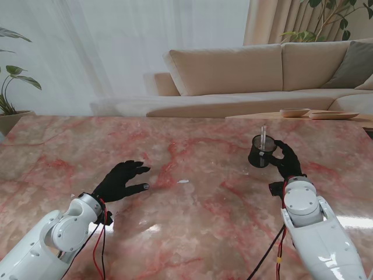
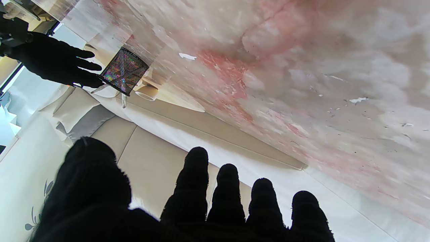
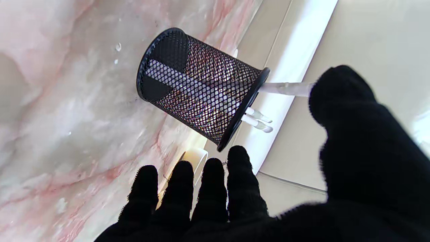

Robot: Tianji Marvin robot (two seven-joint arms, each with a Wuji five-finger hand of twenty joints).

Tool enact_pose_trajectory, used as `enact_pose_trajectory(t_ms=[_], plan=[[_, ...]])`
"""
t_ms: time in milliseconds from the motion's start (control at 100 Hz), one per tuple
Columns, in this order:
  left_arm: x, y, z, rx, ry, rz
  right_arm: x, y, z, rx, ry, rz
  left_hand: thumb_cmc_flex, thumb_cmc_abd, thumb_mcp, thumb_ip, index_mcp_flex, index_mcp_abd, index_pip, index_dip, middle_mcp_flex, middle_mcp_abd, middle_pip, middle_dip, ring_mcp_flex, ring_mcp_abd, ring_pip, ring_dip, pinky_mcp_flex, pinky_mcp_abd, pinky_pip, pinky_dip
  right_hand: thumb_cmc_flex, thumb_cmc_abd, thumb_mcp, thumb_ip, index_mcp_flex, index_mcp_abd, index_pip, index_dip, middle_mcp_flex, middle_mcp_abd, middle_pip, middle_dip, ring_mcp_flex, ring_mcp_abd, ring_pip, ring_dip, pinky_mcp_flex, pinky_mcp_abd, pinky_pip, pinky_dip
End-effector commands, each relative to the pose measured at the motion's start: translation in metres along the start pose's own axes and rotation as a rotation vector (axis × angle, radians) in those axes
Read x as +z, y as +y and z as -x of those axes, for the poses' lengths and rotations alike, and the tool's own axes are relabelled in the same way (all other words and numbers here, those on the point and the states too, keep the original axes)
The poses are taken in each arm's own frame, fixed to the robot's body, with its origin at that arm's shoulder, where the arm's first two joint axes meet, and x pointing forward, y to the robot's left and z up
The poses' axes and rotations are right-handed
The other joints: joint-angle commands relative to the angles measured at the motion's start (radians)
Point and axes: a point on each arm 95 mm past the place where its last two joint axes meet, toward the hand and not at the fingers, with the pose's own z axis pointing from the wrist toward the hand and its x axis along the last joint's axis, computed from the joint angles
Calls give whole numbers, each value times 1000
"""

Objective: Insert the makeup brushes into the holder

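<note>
A black mesh holder point(image 1: 260, 153) stands upright on the pink marble table point(image 1: 204, 227) at the far right. White-handled makeup brushes point(image 1: 263, 135) stick up out of it. The right wrist view shows the holder point(image 3: 198, 90) with three handles point(image 3: 285, 88) poking past its rim. My right hand point(image 1: 287, 160) sits just right of the holder, fingers point(image 3: 215, 188) straight and thumb apart, holding nothing. The left wrist view shows the same hand point(image 2: 50, 62) close beside the holder point(image 2: 124, 71). My left hand point(image 1: 121, 181) rests open at the left, fingers spread over bare marble.
A small white speck point(image 1: 183, 181) lies on the marble between the hands. Beyond the table's far edge stand a beige sofa point(image 1: 233, 70) and a wooden side table with shallow dishes point(image 1: 294, 112). A potted plant point(image 1: 9, 87) is at the far left.
</note>
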Motion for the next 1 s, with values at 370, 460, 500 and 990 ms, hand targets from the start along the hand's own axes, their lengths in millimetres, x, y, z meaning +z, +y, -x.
enact_pose_trajectory(t_ms=[370,460,500,990], plan=[[-1,0,-1,-1,17,-15,-14,11,-11,-89,128,-22,-9,34,-30,32,-11,9,-17,-16,-28,-20,-25,-16,-32,-37,-24,3,1,-53,-21,13,-137,9,-24,-6,-29,-65,-61,-28,-18,-18,-28,-36,-3,-10,0,-45,5,5,-76,-89],[-1,-1,-4,0,27,-24,-21,16,-17,-155,167,-32,-14,31,-31,32,-7,13,-19,-18,-26,-30,-22,-17,-29,-50,-23,1,5,-66,-19,16,-187,3,5,2,-38,-29,-71,-22,-19,-13,-40,-60,-5,-8,-40,-100,11,11,-113,-157],[-1,-2,-5,1,32,-26,-25,17,-20,-185,187,-38,-17,32,-31,32,-7,17,-20,-19,-26,-33,-22,-17,-29,-53,-23,-2,5,-72,-16,19,-214,-1,23,9,-41,-18,-74,-18,-19,-12,-50,-73,-7,-8,-68,-129,16,14,-138,-194],[-1,-14,-30,0,117,-79,-83,14,-54,-517,494,-148,-88,25,-29,43,29,48,-42,-31,-13,-21,6,-3,32,-39,31,-21,28,-137,395,74,-462,62,194,50,-6,42,-133,-31,116,46,-208,-348,111,-16,-193,-393,65,-58,-257,-472]])
